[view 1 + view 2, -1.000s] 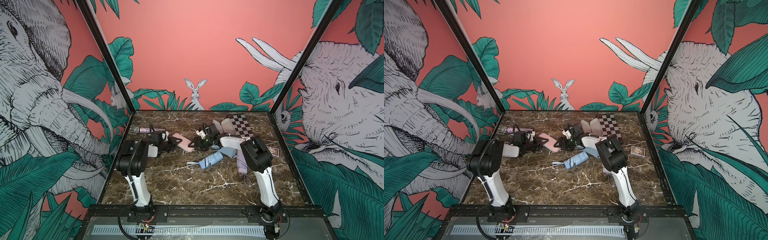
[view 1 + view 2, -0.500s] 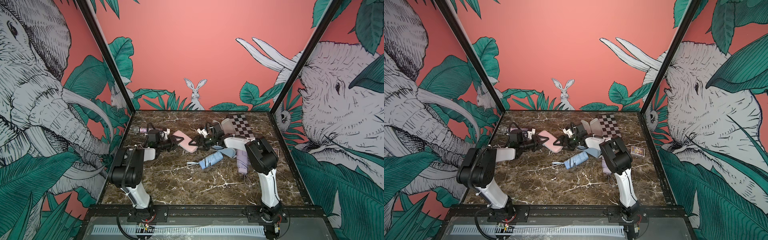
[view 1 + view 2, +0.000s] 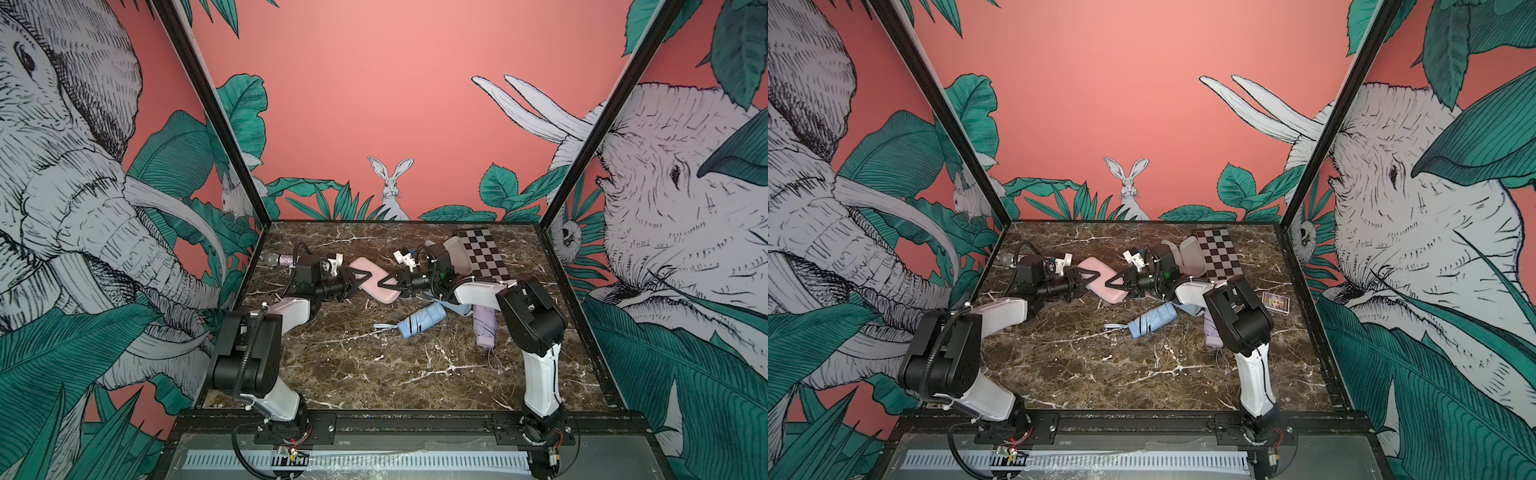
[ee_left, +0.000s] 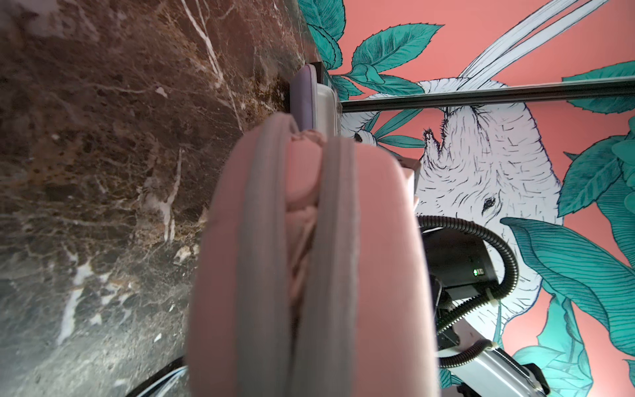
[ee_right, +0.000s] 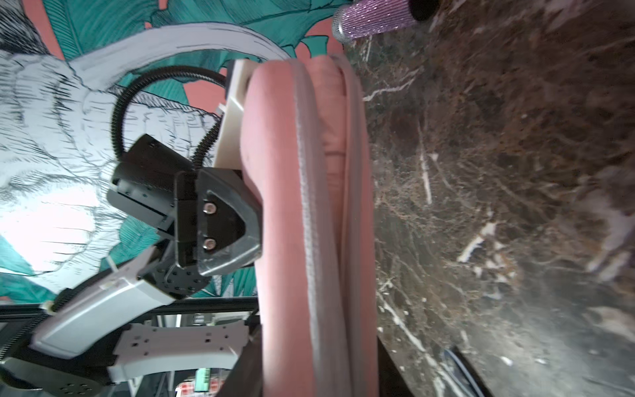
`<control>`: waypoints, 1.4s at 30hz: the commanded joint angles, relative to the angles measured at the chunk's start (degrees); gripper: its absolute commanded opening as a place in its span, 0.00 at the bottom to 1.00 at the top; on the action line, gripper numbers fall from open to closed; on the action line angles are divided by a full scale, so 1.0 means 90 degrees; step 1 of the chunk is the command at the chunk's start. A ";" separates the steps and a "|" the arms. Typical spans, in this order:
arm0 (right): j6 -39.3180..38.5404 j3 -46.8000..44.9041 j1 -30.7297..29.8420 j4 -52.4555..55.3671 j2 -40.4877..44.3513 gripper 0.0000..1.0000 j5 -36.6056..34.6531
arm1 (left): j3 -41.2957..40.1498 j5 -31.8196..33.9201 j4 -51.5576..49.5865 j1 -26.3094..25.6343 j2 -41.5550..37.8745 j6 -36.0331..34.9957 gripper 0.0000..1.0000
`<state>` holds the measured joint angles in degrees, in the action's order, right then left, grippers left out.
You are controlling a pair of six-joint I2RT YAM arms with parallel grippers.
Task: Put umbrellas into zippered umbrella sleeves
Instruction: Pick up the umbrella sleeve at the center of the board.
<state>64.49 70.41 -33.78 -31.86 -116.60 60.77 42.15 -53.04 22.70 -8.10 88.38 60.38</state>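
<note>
The pink sleeve [image 3: 373, 275] is off the table near the back middle, clamped from both ends. My left gripper [image 3: 352, 281] is shut on its left end and my right gripper [image 3: 390, 284] on its right end. In the left wrist view its two halves [image 4: 371, 261] stand almost together, with the pink umbrella's fabric [image 4: 304, 178] showing in the gap. The right wrist view shows the same sleeve [image 5: 278, 213], the pink umbrella [image 5: 330, 113] and a left finger [image 5: 220, 227] pressed on its side. The blue umbrella [image 3: 422, 324] and lilac umbrella [image 3: 486, 328] lie on the marble.
An open lilac sleeve [image 3: 457, 249] leans by the checkered board [image 3: 484, 255] at the back right. A blue sleeve [image 3: 459, 309] lies partly under my right arm. A glittery microphone [image 3: 280, 259] sits at the back left, and a small card box [image 3: 1276, 302] at the right.
My left arm has risen with the pink sleeve. My right gripper, open before, has closed onto the sleeve's other end.
</note>
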 commanded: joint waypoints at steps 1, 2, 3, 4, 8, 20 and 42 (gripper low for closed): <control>0.0795 -0.0201 -0.0055 -0.0988 0.0306 0.21 -0.0162 | 0.0090 -0.0312 -0.0991 0.0154 -0.0872 -0.0686 0.60; 0.1003 -0.0293 -0.0060 -0.1185 0.0365 0.16 -0.0125 | 0.0111 -0.0310 -0.1281 0.0303 -0.0971 -0.0824 0.67; 0.1214 -0.0387 -0.0083 -0.1409 0.0422 0.12 -0.0089 | 0.0098 -0.0392 -0.1297 0.0427 -0.1010 -0.0779 0.71; 0.1388 -0.0438 -0.0125 -0.1572 0.0470 0.11 -0.0039 | 0.0090 -0.0472 -0.1198 0.0511 -0.1011 -0.0655 0.74; 0.1555 -0.0639 -0.0291 -0.1612 0.0785 0.11 0.0164 | 0.0158 -0.0710 -0.1244 0.0513 -0.0943 -0.0629 0.77; 0.2752 -0.1099 -0.0505 -0.2782 0.1062 0.10 0.0741 | 0.0572 -0.0796 -0.2732 0.0496 -0.0918 -0.1658 0.89; 0.0976 -0.1282 0.0324 0.0147 0.1757 0.73 -0.0556 | 0.0175 0.0081 -0.2540 0.0909 -0.1592 -0.0140 0.00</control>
<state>79.26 61.36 -34.22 -37.28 -106.63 64.05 45.63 -56.77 -1.17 -2.98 77.67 52.73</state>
